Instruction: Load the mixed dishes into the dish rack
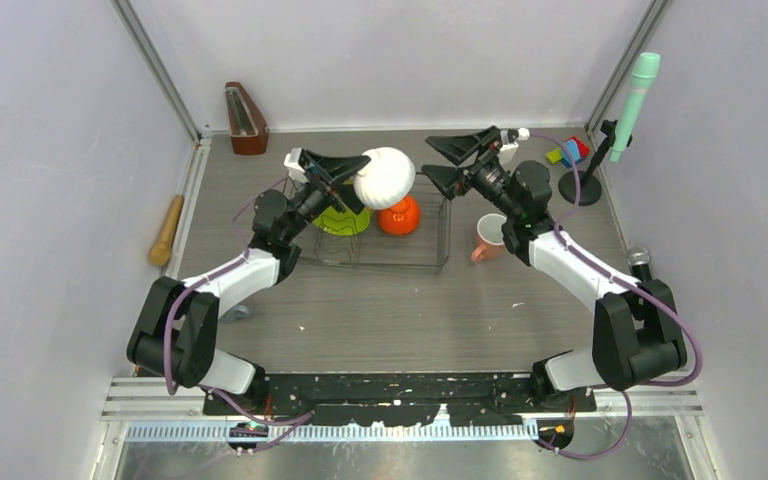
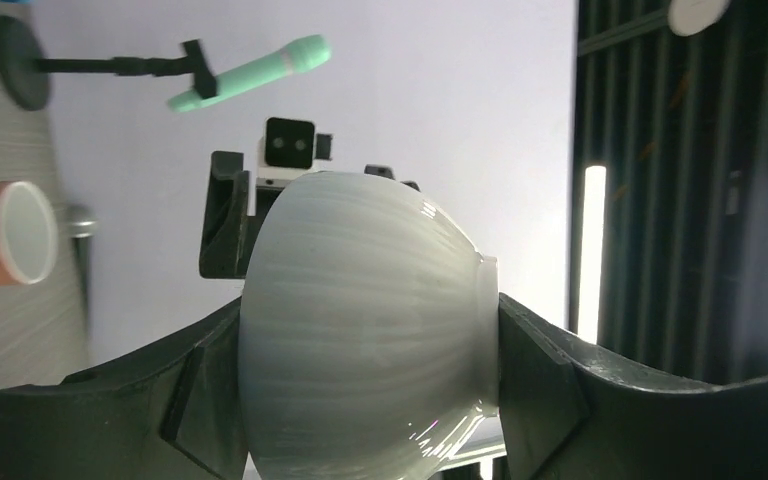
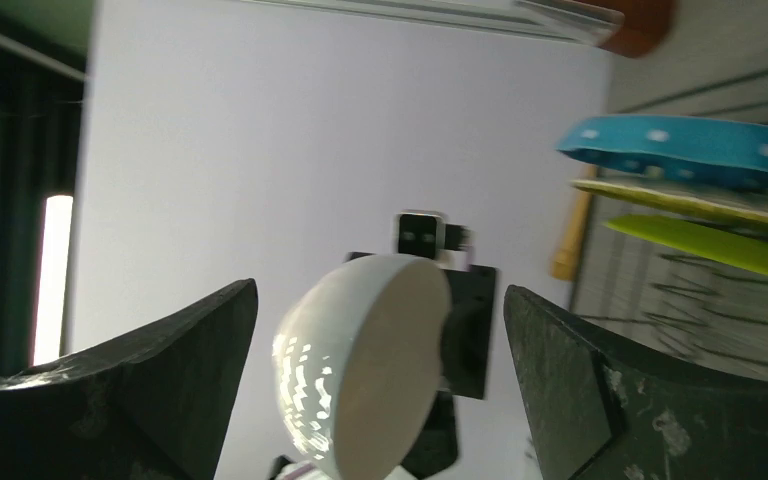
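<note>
Over the far half of the dish rack, which sits mid-table toward the far edge, the left gripper holds the white bowl clear of the wires. Its jaws are clamped on the bowl. In the left wrist view one finger presses the wide rim side and the other the foot, so the bowl hangs tipped, mouth mostly down toward the rack. The right gripper hovers just beside the bowl, toward the right edge, with its jaws spread wide and nothing in them. Its own camera looks at the bowl between its fingers, and neither finger touches it.

Under the held bowl and slightly nearer sits the orange bowl, apparently dome up, inside the rack. The lime green plate stands on edge at the rack's left end, with the yellow plate and the blue dotted plate beside it. The pink mug rests on the table just outside the rack's right end, closer to the right arm.

The next move probably belongs to the right arm, which reaches for the bowl. A straight drop looks likely to crowd the orange bowl. Bare wire shows along the rack's near side and right end, so the bowl likely needs to shift that way before release.
</note>
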Robot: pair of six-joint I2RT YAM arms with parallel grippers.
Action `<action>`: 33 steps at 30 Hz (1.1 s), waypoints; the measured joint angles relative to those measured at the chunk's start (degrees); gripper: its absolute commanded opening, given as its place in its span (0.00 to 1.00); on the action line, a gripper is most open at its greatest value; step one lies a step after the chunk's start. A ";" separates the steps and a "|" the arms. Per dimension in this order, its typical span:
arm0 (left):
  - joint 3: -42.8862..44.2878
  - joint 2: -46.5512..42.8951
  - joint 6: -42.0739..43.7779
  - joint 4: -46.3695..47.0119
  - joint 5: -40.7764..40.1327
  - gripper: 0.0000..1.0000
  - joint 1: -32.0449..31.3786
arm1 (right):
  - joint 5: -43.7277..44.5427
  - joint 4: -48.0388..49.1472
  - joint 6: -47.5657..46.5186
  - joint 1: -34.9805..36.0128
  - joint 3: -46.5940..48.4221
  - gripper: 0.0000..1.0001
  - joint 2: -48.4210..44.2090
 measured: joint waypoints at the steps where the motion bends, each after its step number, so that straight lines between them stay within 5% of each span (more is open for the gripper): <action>1: -0.50 -0.59 1.75 -1.79 0.70 0.00 0.00 | -0.11 -4.59 -1.70 -0.04 0.28 1.00 -0.59; 10: 0.98 -6.34 21.75 -23.43 4.48 0.00 -0.79 | -0.55 -40.74 -18.10 0.09 8.46 1.00 -4.15; 18: 2.21 -8.76 35.19 -37.16 2.27 0.00 -3.26 | -0.74 -52.04 -21.07 2.80 10.43 1.00 -5.86; 33: 3.85 -5.81 35.45 -37.99 0.52 0.00 -3.34 | -2.43 -61.70 -25.27 6.38 12.13 1.00 -5.20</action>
